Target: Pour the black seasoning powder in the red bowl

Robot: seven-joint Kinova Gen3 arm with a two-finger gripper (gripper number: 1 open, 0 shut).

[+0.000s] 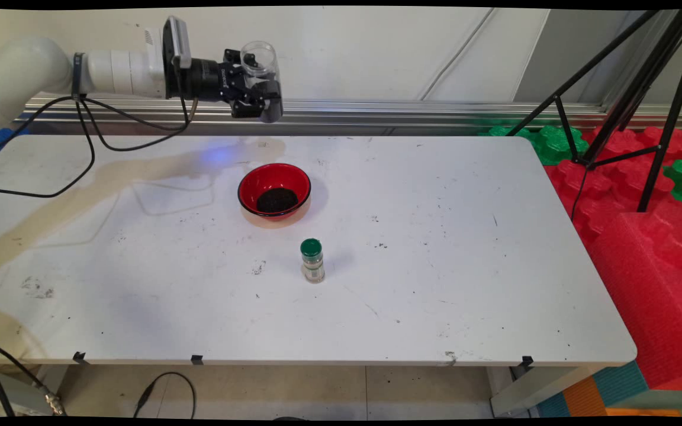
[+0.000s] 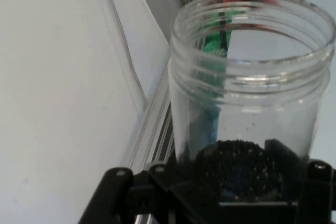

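My gripper (image 1: 263, 97) is raised high over the table's back edge, shut on a clear, lidless plastic jar (image 1: 262, 71). In the main view the jar's mouth faces upward. In the hand view the jar (image 2: 247, 93) fills the picture between the black fingers (image 2: 157, 179), with a small dark heap of grains at its bottom. Below and slightly nearer stands a red bowl (image 1: 274, 189) holding a pile of dark grains. A small spice bottle with a green lid (image 1: 312, 261) stands upright in front of the bowl.
Black cables (image 1: 89, 139) hang from the arm over the table's back left. A black tripod (image 1: 631, 100) stands off the right side among red and green foam blocks (image 1: 643, 236). A metal rail (image 1: 406, 109) runs along the wall.
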